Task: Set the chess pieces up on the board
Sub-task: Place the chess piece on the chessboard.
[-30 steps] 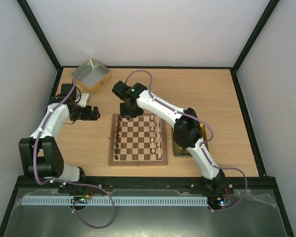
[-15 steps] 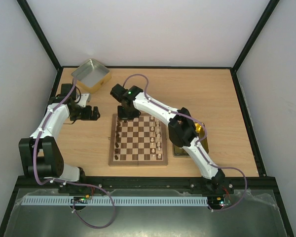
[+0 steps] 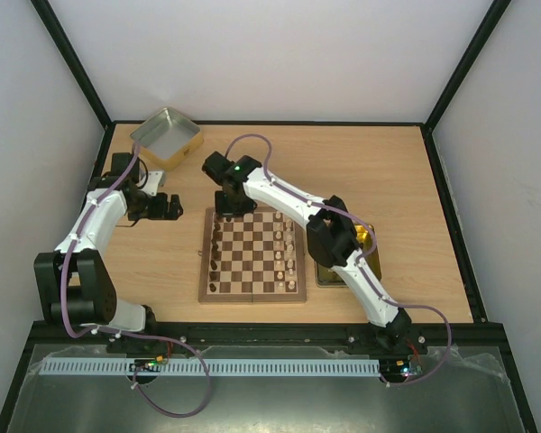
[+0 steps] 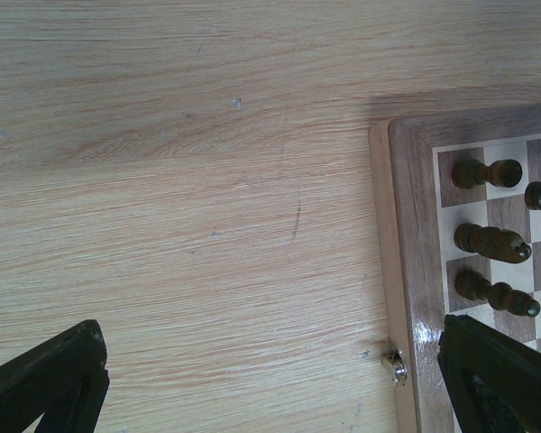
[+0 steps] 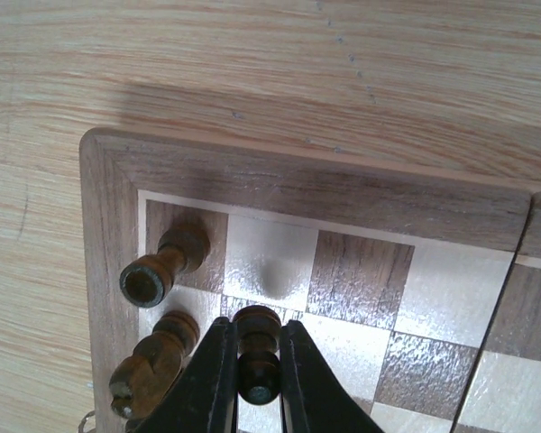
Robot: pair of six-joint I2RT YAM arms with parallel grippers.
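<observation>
The board [image 3: 252,255] lies mid-table with dark chess pieces [image 3: 216,248] down its left columns and cream ones [image 3: 289,253] on the right. My right gripper [image 3: 225,210] hangs over the board's far left corner. In the right wrist view it [image 5: 255,361] is shut on a dark brown pawn [image 5: 258,352], held over the second column beside a dark rook [image 5: 162,266] and a knight [image 5: 149,365]. My left gripper [image 3: 171,207] is open over bare table left of the board; its fingers [image 4: 45,379] frame the board's rim [image 4: 401,271], with some dark pieces [image 4: 491,242] beyond the right finger.
A silver square tin [image 3: 165,136] stands at the far left. A yellow-gold tin [image 3: 365,244] lies right of the board, partly under the right arm. A metal clasp [image 4: 397,365] sticks out of the board's left edge.
The right arm's elbow has shifted left and nearer the board, and its gripper has edged slightly toward the far left corner. The left arm has not moved.
</observation>
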